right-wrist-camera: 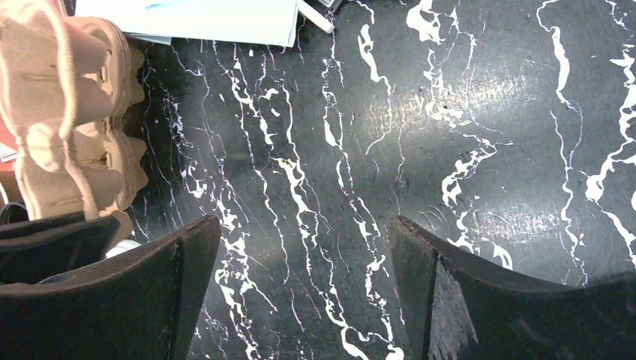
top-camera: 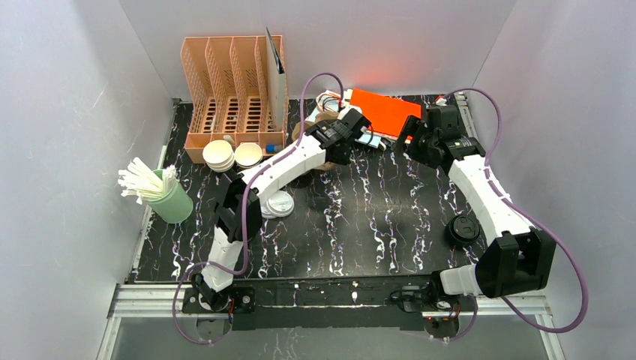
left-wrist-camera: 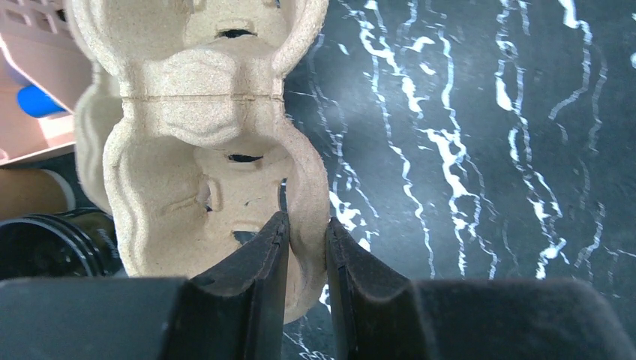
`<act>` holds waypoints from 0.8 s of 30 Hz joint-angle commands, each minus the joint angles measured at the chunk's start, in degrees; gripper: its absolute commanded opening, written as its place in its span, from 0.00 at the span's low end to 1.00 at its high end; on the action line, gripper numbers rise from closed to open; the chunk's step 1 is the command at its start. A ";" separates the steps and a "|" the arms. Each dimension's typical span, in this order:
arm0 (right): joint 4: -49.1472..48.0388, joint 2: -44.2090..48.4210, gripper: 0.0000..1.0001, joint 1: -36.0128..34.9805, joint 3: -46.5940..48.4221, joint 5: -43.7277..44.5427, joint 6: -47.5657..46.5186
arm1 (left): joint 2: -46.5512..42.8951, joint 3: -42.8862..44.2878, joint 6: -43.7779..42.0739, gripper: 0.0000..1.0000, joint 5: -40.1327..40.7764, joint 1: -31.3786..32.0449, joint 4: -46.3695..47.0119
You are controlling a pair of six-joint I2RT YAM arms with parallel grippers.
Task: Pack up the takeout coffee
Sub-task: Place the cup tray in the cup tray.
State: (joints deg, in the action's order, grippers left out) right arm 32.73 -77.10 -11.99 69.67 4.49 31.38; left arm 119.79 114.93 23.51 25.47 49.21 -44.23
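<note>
Left gripper pinched the pulp carrier wall at its 5 o'clock; best moved slowly and level, since the thin rim could tear. Right gripper gaped wide, empty.

The cup tray looks like pressed paper pulp to me: tan, rough and dull. The table top is black with white veins like marble, smooth and a little shiny where light hits. The fingers of my left gripper look like dull black plastic. The right gripper has fingers with a scuffed, rougher face. The rack is smooth orange plastic with holes.
</note>
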 commanded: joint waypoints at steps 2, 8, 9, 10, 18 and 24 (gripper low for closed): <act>-3.35 -2.55 0.91 0.38 3.61 -1.04 1.11 | -3.08 -0.57 -1.33 0.14 1.32 -2.77 -2.40; -5.62 -5.67 0.91 0.31 4.87 -2.93 2.12 | -2.96 -1.91 -2.67 0.15 -0.11 -4.13 -2.54; -5.92 -6.38 0.91 0.37 5.38 -3.25 2.31 | -2.96 -2.01 -2.68 0.15 -0.45 -4.15 -2.73; -6.14 -7.26 0.91 0.32 5.92 -3.56 2.42 | -3.16 -2.19 -2.57 0.15 -0.55 -4.25 -2.90; -9.36 -17.93 0.91 0.31 12.94 -4.14 1.52 | -5.10 -4.00 -2.67 0.53 -1.85 -5.61 -4.00; -7.49 -28.80 0.91 1.71 23.44 -0.14 0.82 | -5.29 4.93 -3.47 0.77 -3.58 -5.98 -9.64</act>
State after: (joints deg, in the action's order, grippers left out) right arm 25.54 -100.92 -11.92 85.30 1.56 32.75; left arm 119.22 112.71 20.64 23.09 43.92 -49.06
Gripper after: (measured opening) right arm 0.908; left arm 0.730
